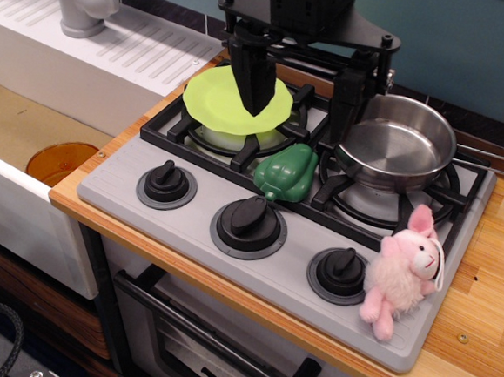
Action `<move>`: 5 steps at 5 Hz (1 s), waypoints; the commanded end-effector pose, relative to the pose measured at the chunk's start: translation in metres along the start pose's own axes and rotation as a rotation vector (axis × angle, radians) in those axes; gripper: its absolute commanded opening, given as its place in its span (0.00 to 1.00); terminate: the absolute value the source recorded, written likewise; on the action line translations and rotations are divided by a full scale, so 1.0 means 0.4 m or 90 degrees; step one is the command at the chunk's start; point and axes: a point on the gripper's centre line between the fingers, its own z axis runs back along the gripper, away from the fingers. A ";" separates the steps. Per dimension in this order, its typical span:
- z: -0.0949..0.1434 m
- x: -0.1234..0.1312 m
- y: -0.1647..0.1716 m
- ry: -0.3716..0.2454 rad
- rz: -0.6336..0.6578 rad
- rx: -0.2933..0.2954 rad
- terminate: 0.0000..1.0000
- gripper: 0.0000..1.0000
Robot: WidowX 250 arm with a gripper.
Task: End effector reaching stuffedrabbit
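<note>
Slumped at the stove's front right corner beside the right-hand knob (340, 272), the stuffed rabbit (402, 270) sits well apart from my fingers (256, 88), wide open, empty, above the green plate (237, 100); I should swing right and forward before descending.

Bright even light, sharp focus, pan (396, 153) glare
</note>
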 end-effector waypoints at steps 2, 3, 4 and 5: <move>-0.018 0.006 -0.070 -0.014 0.033 -0.003 0.00 1.00; -0.036 0.005 -0.130 -0.026 0.060 -0.002 0.00 1.00; -0.060 0.009 -0.179 -0.041 0.077 0.004 0.00 1.00; -0.089 0.013 -0.211 -0.060 0.085 0.002 0.00 1.00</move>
